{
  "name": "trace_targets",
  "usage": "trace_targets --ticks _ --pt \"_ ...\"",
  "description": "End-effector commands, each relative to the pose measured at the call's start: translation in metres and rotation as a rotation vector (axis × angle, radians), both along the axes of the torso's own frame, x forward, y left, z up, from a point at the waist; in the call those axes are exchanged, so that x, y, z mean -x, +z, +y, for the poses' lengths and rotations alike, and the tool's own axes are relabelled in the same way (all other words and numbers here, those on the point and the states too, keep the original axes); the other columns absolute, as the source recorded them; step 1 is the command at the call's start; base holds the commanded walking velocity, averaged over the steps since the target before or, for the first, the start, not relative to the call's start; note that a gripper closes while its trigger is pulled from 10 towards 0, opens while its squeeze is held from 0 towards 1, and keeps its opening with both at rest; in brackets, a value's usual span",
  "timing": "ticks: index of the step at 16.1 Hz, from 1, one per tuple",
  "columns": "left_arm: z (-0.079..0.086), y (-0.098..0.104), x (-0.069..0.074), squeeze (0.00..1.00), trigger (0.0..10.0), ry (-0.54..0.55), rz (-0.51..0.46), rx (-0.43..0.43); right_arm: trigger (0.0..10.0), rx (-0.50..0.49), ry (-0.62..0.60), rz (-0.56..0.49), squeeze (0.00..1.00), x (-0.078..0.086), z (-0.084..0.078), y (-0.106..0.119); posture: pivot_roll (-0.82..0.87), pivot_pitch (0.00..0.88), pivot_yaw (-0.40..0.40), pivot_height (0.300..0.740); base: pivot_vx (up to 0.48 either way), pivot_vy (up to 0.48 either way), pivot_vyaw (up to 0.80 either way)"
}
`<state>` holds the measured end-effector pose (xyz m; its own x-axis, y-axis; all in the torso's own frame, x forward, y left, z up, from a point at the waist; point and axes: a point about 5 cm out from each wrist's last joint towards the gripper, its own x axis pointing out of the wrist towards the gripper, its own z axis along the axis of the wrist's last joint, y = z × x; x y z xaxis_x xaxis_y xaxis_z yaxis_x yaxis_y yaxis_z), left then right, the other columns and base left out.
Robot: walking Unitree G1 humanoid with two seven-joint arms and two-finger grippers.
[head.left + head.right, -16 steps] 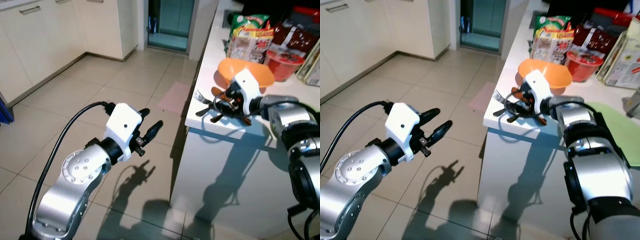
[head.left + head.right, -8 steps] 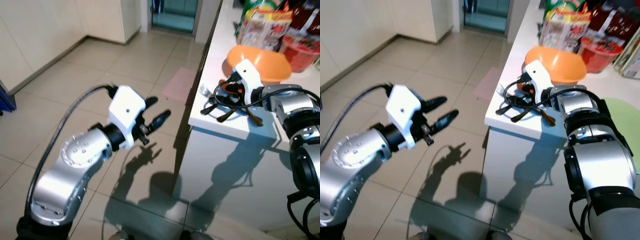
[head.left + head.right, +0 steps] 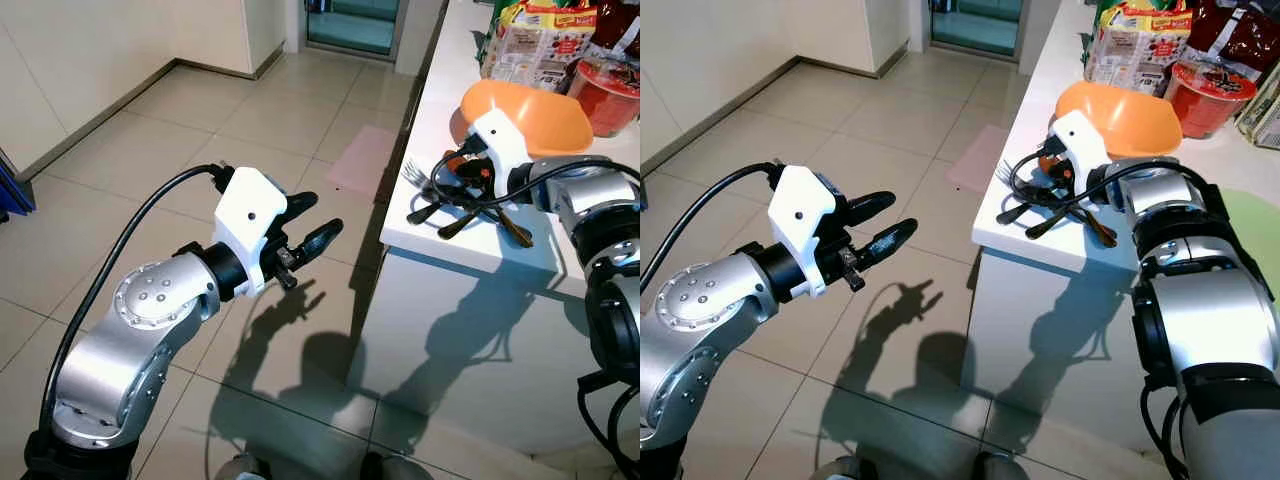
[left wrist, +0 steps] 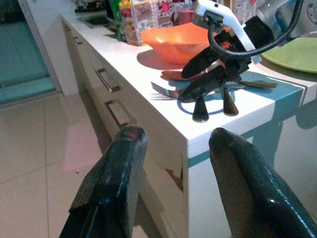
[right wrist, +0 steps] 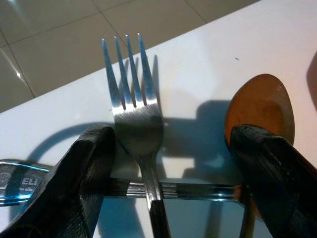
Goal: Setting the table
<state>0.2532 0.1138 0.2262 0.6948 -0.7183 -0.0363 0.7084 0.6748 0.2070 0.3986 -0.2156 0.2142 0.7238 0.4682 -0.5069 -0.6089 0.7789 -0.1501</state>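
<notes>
The left gripper (image 3: 312,224) is held out over the beige tiled floor (image 3: 150,140), well apart from the white counter (image 3: 470,235). Its two black fingers stand parted with nothing between them. The posture reads as a standby: it is kept away from the counter edge, probably so that the working arm has room.

At the near corner of the counter lie the task's utensils, side by side: a silver metal fork (image 5: 132,106), tines pointing toward the floor side, and beside it a shiny metal spoon (image 5: 261,106). A further metal handle (image 5: 163,188) lies crosswise under the fork's neck.

The right gripper (image 5: 173,183) is lowered onto this cutlery, its fingers spread wide, one outside the fork and the other over the spoon's bowl. They straddle the pieces and have not closed on anything. The wide spread is judged a preparation for gathering fork and spoon in one grasp.

Just behind the gripper sits an orange plastic bowl (image 3: 535,100). Farther back stand food packets (image 3: 540,45) and a red noodle cup (image 3: 612,90).
</notes>
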Motion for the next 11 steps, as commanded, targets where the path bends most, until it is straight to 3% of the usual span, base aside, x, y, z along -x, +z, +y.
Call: trace_targets --ticks 1,8,11 --pt "-0.001 0.006 0.004 0.00 10.0 -0.039 -0.010 -0.003 10.0 0.008 0.004 0.028 0.00 0.002 -0.006 0.006 0.01 0.153 -0.032 0.740 0.000 0.000 0.00" --pt "-0.002 0.005 0.005 0.00 10.0 -0.060 0.003 0.005 10.0 -0.015 0.066 0.106 0.00 0.006 -0.010 0.013 0.00 0.146 -0.037 0.740 0.000 0.000 0.00" --pt "-0.002 0.004 0.004 0.00 10.0 -0.058 -0.004 0.005 10.0 -0.050 0.089 0.058 0.00 0.004 -0.008 0.025 0.00 0.134 -0.040 0.740 0.000 0.000 0.00"
